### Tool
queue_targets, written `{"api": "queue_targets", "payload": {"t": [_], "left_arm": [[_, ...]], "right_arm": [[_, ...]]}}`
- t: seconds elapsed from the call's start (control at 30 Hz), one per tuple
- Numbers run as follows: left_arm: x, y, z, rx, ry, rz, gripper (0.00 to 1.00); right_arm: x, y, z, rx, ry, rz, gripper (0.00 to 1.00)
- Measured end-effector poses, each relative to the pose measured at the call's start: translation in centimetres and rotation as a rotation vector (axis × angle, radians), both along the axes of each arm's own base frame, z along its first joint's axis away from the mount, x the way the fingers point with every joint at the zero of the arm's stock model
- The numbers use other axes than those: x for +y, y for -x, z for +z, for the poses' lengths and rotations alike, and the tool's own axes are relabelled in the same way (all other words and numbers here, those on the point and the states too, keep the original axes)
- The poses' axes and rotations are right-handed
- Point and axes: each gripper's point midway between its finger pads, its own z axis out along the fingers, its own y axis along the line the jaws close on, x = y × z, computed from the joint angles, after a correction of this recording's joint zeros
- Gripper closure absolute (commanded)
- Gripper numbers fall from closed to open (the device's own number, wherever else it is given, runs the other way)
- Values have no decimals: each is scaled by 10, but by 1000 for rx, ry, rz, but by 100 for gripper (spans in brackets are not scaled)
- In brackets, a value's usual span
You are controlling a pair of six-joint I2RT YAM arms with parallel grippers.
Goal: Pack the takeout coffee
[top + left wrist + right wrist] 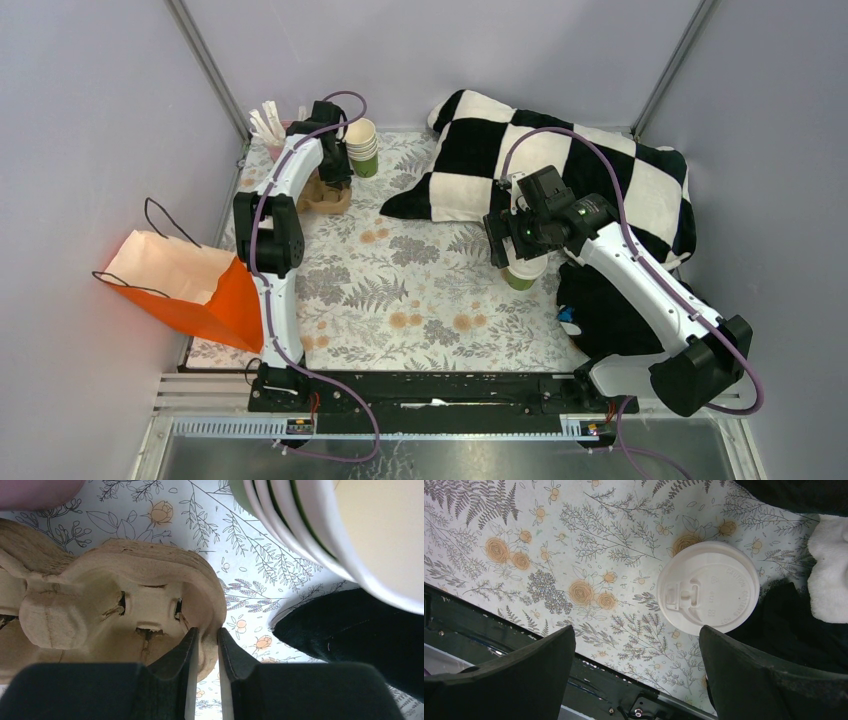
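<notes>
Two grippers, near to far. Right gripper (636, 636): jaws spread wide above the floral table (589, 525); the takeout coffee (707, 587) stands upright below, untouched, off-centre toward one finger. Left gripper (206, 636): jaws pinched on the cup carrier (125, 580) rim.

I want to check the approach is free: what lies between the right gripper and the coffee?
Nothing but bare cloth. The right wrist view shows the open right gripper above the coffee, its lid unobstructed.
</notes>
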Motion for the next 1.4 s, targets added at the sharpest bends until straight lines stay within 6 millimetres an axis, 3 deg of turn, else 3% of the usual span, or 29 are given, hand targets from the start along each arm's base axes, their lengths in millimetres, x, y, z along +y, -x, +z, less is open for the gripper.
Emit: {"api": "queue_targets", "payload": {"t": [0.4, 0.6, 0.8, 0.97, 1.17, 1.4], "left_arm": [[1, 2, 0, 7, -10, -24, 100], [6, 9, 3, 21, -42, -37, 100], [11, 9, 19, -11, -67, -32, 100], [6, 10, 36, -47, -71, -36, 100], [-4, 11, 38, -51, -58, -30, 100], [-8, 24, 51, -77, -319, -38, 100]], "right_arm": [[0, -1, 0, -3, -2, 0, 0], [1, -1, 0, -2, -3, 0, 0], [1, -1, 0, -2, -3, 1, 0], [1, -1, 0, -2, -5, 1, 0], [4, 0, 1, -1, -21, 9, 0], [4, 0, 1, -1, -22, 10, 0]]}}
